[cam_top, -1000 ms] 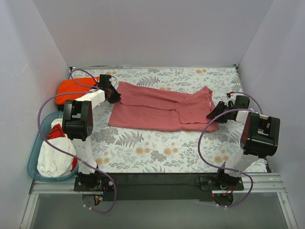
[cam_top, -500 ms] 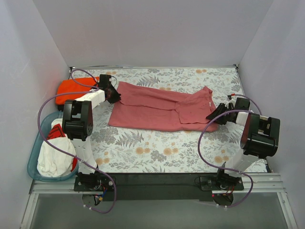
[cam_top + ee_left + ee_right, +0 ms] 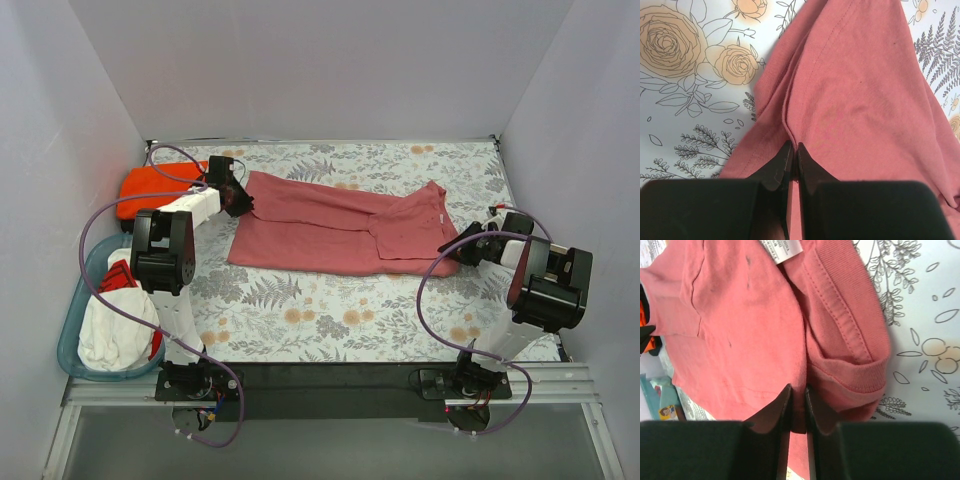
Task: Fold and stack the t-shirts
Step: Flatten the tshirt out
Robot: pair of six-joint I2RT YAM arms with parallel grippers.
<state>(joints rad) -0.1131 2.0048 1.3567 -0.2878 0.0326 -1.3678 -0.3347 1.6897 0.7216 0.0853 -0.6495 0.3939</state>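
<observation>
Your left gripper and right gripper are both squeezing tight on the rose-red t-shirt, which is lying across the middle of the table. It is looking soft and floppy, so hold its thick edges.

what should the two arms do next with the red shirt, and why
Probably raise both ends a little, together, to start the next fold. The left gripper looks shut on the left edge of the rose-red shirt, and the right gripper looks shut on cloth near the collar. The shirt lies stretched out on the table between them, so a lift on one side only would skew it.
</observation>
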